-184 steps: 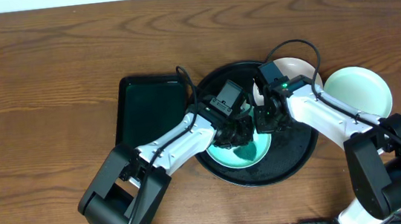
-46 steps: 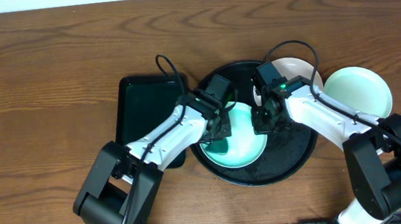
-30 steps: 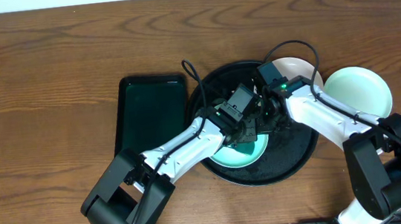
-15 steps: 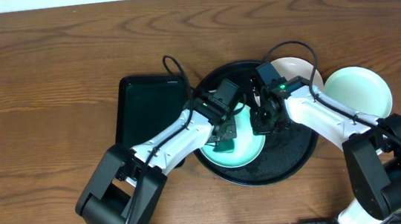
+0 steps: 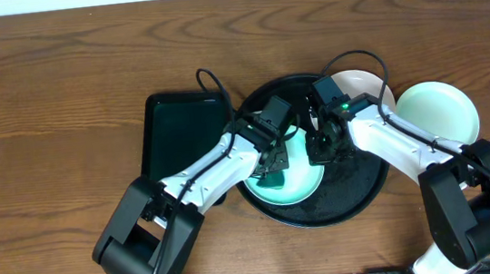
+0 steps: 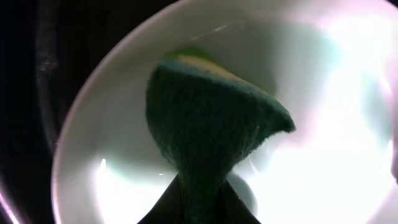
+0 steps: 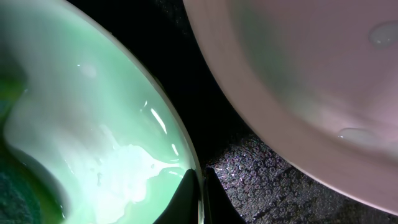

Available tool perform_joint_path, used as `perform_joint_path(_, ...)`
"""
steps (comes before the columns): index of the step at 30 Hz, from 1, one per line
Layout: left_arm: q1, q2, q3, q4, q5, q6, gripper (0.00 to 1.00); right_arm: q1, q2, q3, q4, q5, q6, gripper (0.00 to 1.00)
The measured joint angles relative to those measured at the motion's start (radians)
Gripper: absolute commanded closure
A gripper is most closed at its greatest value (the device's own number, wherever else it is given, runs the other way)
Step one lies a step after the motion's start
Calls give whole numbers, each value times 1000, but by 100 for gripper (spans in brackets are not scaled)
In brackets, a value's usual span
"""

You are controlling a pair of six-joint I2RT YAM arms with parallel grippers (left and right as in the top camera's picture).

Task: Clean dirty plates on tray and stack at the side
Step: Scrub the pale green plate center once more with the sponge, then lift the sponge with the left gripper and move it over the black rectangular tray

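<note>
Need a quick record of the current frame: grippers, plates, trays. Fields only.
left gripper: shut on sponge, sponge on mint plate
right gripper: shut on that plate's rim
black tray: holds mint plate; white plate at its far right edge
second mint plate: on table, right of black tray
green tray: left of black tray

On a wooden bench (image 5: 57, 84), a left arm (image 5: 203, 173) and right arm (image 5: 401, 143) meet over a mint-green plate (image 5: 303, 183) in a round black tray (image 5: 360, 193); a second mint plate (image 5: 439, 112) sits beside it.
</note>
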Motion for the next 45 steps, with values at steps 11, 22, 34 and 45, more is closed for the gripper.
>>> perform_joint_path(11, -8, -35, 0, -6, 17, 5, 92, 0, 0, 0, -1, 11, 7, 85)
perform_joint_path(22, 78, -304, 0, -16, 33, 41, 92, 0, 0, 0, -1, 24, 8, 67)
perform_joint_path(34, 352, -352, 0, -242, -32, 144, 93, 0, 0, 0, 0, 26, 8, 66)
perform_joint_path(45, 575, -352, -1, -317, -181, 207, 92, 0, 0, 0, 17, 26, 9, 89)
